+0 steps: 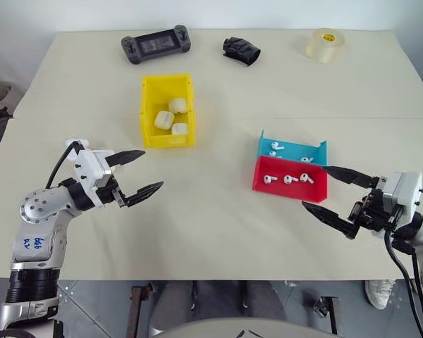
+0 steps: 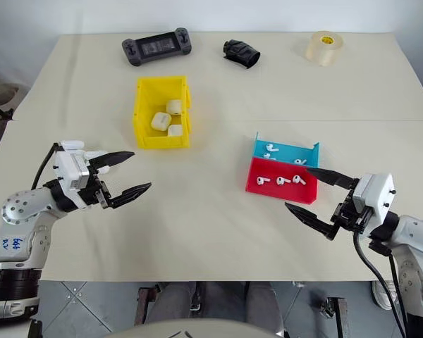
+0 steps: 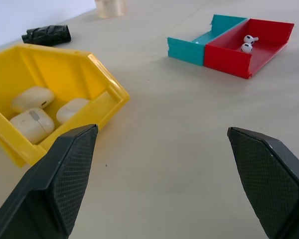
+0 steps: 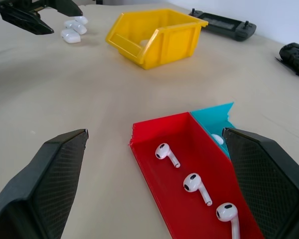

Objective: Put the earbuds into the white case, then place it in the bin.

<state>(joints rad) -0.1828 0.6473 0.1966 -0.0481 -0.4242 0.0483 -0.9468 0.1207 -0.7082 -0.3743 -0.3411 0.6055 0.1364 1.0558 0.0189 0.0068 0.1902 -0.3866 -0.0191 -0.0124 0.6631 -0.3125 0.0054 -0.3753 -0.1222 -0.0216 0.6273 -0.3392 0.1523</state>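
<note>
Glossy white earbuds (image 1: 289,179) lie in your red tray (image 1: 287,191); both the left gripper (image 1: 142,173) and the right gripper (image 1: 329,191) gape wide, textured black fingers empty.

I count three white cases (image 1: 170,117) in the one yellow bin (image 1: 149,90), three earbuds (image 1: 289,179) in the one red tray (image 1: 289,190), and at least two more in the one blue tray (image 1: 296,149), though its contents are partly hidden from me. Along the far edge of the surface (image 1: 218,225) I see one black game controller (image 1: 156,44), one black crumpled item (image 1: 241,50) and one roll of clear tape (image 1: 325,45).
</note>
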